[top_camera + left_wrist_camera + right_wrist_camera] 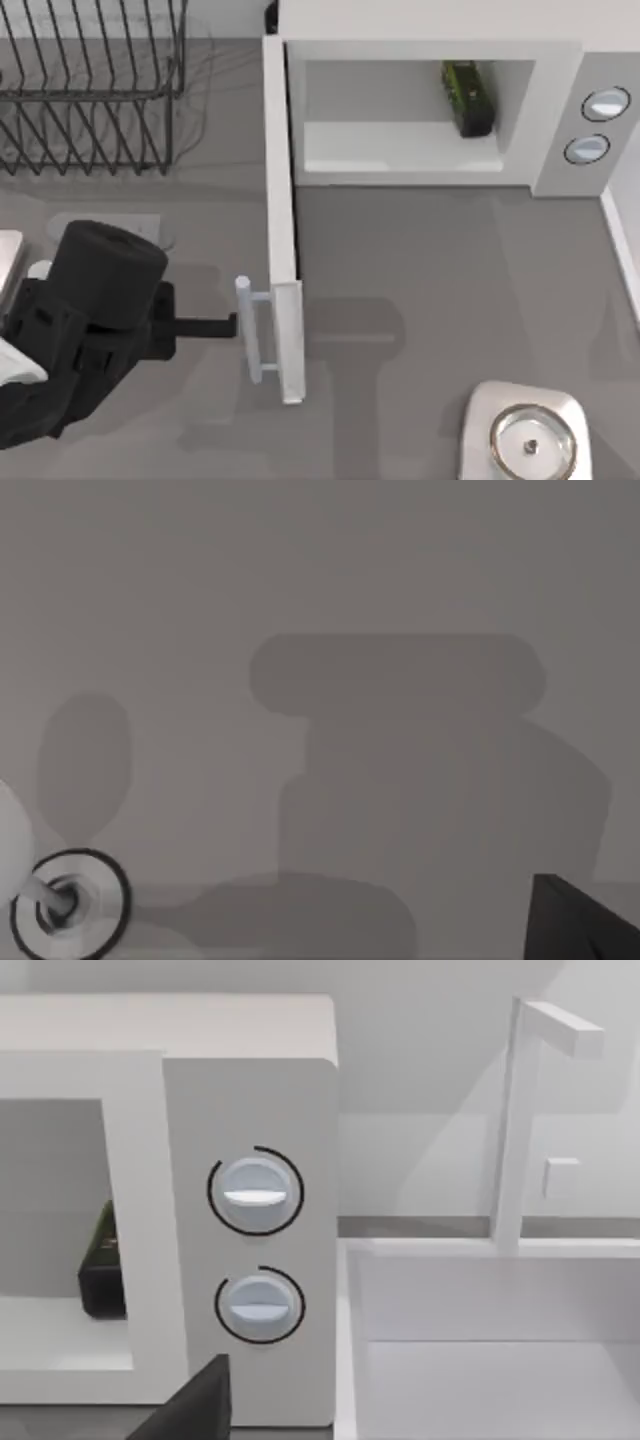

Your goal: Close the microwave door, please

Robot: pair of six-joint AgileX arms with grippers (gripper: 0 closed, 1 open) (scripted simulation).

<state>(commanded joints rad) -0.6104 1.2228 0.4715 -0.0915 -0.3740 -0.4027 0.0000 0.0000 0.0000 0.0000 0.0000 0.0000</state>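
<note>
The microwave door [281, 215] stands wide open from the microwave [560, 110] at the bench's far edge; left gripper [228, 325] touches its handle [250, 330], grip unclear

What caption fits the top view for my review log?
Left end effector reaches toward the handle of the wide-open microwave door; a dark green item sits inside the microwave.

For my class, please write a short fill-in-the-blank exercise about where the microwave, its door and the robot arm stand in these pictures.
1. The microwave door stands wide ____.
2. The left gripper reaches toward the door's pale bar ____.
3. The microwave has ____ round knobs on its side panel.
4. A dark green object sits ____ the microwave's cavity.

Missing words: open; handle; two; inside
</note>
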